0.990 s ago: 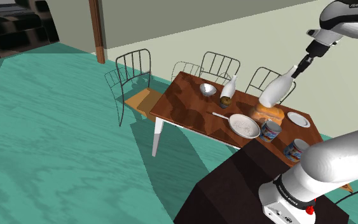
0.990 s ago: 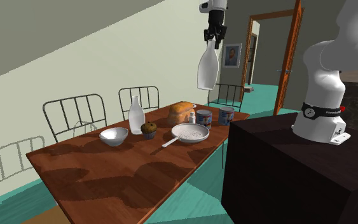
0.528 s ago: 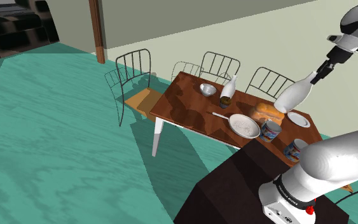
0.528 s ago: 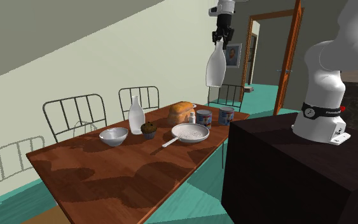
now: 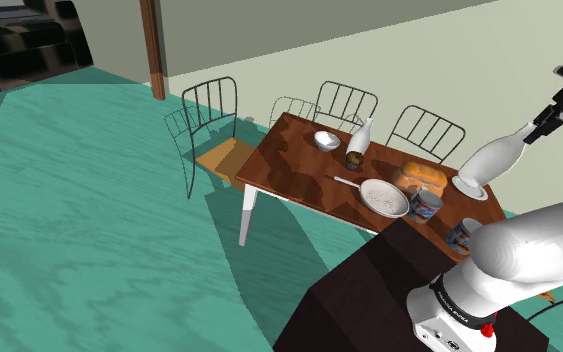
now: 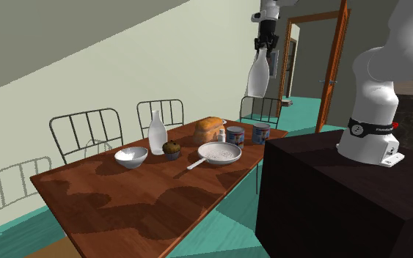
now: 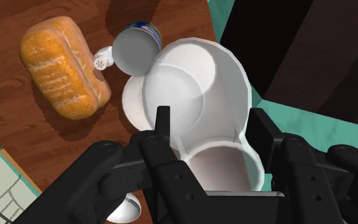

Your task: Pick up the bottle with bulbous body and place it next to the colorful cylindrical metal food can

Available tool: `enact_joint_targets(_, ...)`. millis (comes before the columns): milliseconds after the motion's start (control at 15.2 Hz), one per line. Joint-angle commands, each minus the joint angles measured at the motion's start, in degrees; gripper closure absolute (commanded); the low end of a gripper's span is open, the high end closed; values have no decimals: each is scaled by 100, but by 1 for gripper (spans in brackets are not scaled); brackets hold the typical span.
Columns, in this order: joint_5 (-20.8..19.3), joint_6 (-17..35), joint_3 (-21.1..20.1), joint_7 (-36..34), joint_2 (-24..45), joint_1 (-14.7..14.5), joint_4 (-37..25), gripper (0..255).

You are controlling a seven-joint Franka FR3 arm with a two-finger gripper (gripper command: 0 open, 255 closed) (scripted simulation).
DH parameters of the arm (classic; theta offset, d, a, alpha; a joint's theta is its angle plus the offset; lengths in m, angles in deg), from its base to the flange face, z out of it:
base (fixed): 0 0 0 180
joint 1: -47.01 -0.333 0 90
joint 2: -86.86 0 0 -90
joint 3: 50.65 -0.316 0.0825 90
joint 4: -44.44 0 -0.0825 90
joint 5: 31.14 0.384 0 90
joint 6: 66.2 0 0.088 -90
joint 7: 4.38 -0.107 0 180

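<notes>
Two look-alike cans sit near the table's edge by the stand, so choosing the wrong neighbour is my first worry.

Shoulder view: gripper (image 5: 547, 124) clamped on the neck of the white bottle (image 5: 489, 163). It hangs tilted in the air over the table's (image 5: 289, 165) far corner, above a small plate (image 5: 469, 187). First can (image 5: 426, 204) is beside the bread (image 5: 424, 177); second can (image 5: 463, 234) is nearer the stand.

Second exterior view: bottle (image 6: 258, 75) is high above that table end.

Wrist view: fingers (image 7: 163, 127) clasp the bottle (image 7: 196, 95). Below are the plate (image 7: 130, 105), first can (image 7: 136, 48), shaker (image 7: 102, 60) and bread (image 7: 63, 67).

Risks, as I judge them: a heavy body held by a thin neck may swing or slip. A descent into this crowded corner could knock the shaker or land half on the plate and topple.
</notes>
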Motion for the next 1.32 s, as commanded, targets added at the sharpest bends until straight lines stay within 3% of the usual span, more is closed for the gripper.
enact_joint_targets(0,69,82,146,197,149,15,-46,255)
enact_joint_targets(1254,285,1553,398,459,542,7,1124,255)
